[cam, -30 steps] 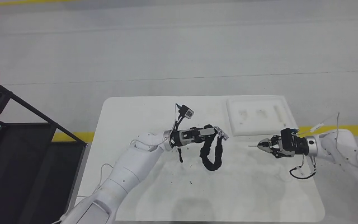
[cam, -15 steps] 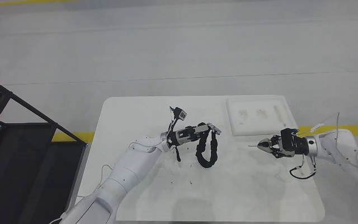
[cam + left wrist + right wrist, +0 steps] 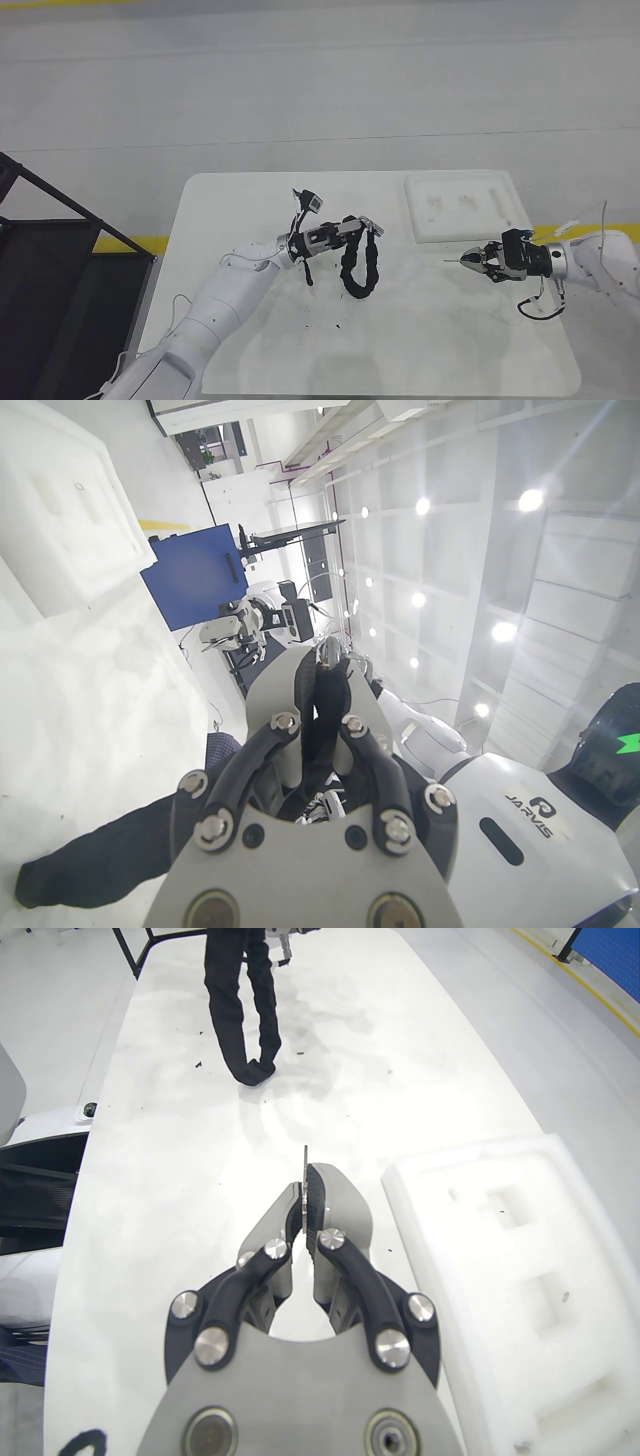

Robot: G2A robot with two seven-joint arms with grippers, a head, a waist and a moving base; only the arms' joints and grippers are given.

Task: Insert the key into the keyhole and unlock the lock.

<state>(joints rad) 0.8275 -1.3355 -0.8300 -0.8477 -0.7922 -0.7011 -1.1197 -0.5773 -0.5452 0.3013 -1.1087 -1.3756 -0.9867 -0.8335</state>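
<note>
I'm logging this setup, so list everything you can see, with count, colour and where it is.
lock: one, black cable loop, hanging from the left tool over the table's middle
key: one, metal-grey, pinched in the right tool, tip toward the lock
foam tray: one, white, table's far right corner
table: one, white
specks: a few, black, on the table near the lock
rack: one, black, on the floor left of the table
left tool: one, grey and black, shut on the lock
right tool: one, grey and black, shut on the key, near the table's right edge
</note>
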